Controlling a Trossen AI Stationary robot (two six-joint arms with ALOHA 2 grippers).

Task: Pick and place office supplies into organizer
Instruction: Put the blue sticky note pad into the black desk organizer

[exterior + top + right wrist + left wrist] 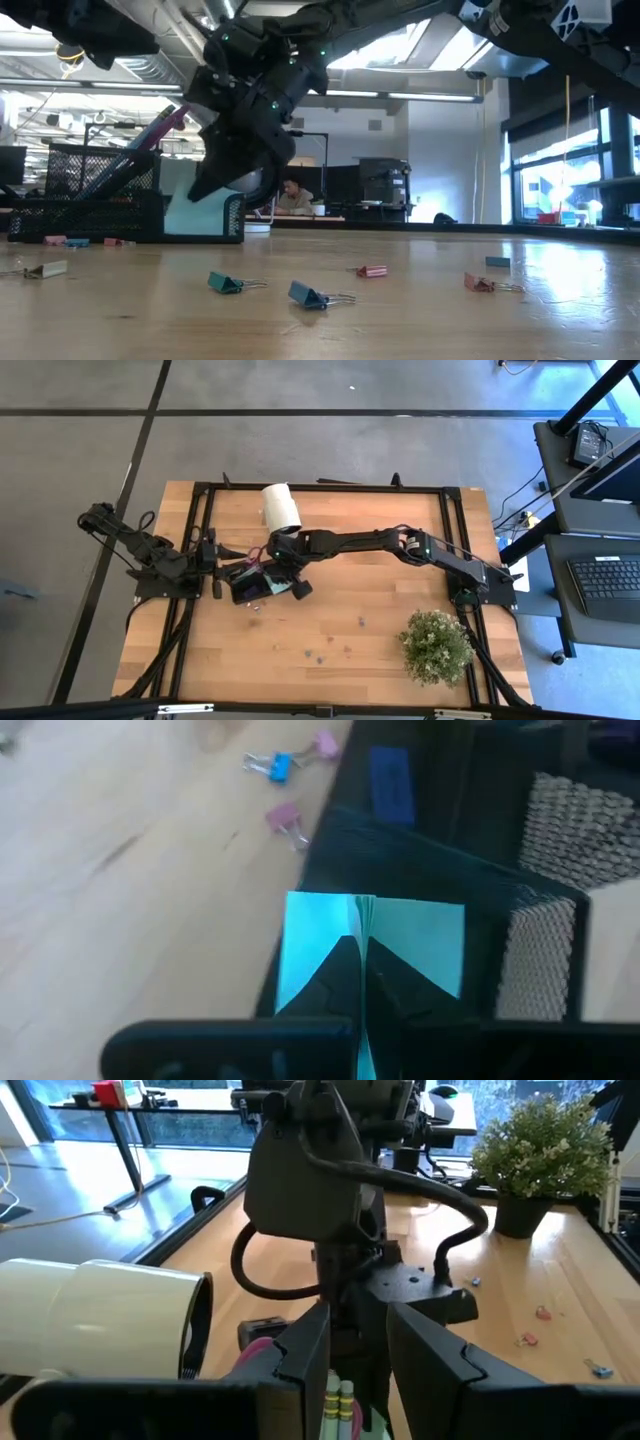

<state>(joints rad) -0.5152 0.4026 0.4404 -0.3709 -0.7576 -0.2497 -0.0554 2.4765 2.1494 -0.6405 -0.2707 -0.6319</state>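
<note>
The black mesh organizer (246,590) (90,190) sits left of the table's middle. Purple scissors handles (165,125) and pale green pencils (340,1405) stick up out of it. My right gripper (288,578) (360,975) reaches over it from the right, shut on the light green sticky-note pad (205,215). Beneath it in the right wrist view is an organizer compartment (400,860). My left gripper (218,568) (355,1330) is at the organizer's left side, open, its fingers well above the pencils. Small clips (312,295) lie loose on the wood. My right gripper pinches the sticky-note pad between its two shut fingers (350,982). They close on the pad's lower middle (372,925) and split its sheets to either side. It comes slanting down from above. The pad hangs below the fingers at the organizer's wall (235,215). My left gripper is well above the organizer and does not touch it.
A white cylinder roll (281,508) (100,1315) lies just behind the organizer. A potted plant (437,645) (545,1150) stands near the right front. Clips are scattered over the near half of the table (360,622) (315,655) (272,764). Bare wood lies between them.
</note>
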